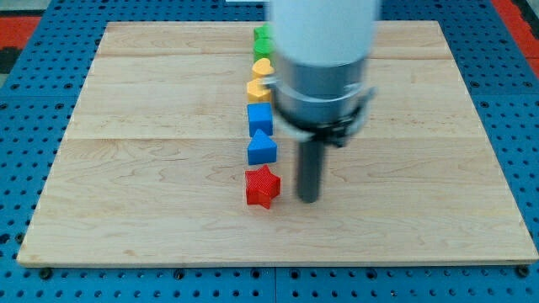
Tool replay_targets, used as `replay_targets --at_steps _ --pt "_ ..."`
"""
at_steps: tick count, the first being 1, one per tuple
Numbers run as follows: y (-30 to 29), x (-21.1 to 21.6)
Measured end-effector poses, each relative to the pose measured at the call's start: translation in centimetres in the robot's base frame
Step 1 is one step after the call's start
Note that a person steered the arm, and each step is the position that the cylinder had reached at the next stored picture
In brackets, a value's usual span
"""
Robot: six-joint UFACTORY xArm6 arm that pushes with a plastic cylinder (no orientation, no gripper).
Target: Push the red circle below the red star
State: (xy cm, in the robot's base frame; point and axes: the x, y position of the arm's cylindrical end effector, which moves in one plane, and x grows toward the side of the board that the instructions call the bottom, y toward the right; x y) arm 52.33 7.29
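Observation:
The red star (262, 187) lies on the wooden board (152, 210), at the bottom end of a column of blocks near the middle. My tip (309, 199) is moving low over the board just to the view's right of the red star, with a small gap between them. No red circle shows in this view; the wide arm body (324, 59) above the rod covers part of the board's upper middle.
Above the red star, the column runs up the view: a blue triangle (261, 150), a blue cube (259, 118), an orange-yellow block (258, 88), a yellow heart (263, 67) and a green block (263, 38), partly hidden by the arm.

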Motion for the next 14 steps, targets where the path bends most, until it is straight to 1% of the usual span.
replay_targets --at_steps 1,2,3,4,5,6,7,8,10,11,12,13,14 --pt "9.1 -8.2" --pt "9.2 -15.3" --pt "2.2 -15.3" --pt "0.1 -11.3" --pt "0.8 -7.5" --pt "1.5 -6.4" --pt "0.6 -10.4" --pt "-1.7 -9.2" --pt "-1.7 -1.1" --pt "-1.3 0.4" --pt "-1.9 -3.0" --pt "-3.6 -1.5" --pt "-3.7 1.4"
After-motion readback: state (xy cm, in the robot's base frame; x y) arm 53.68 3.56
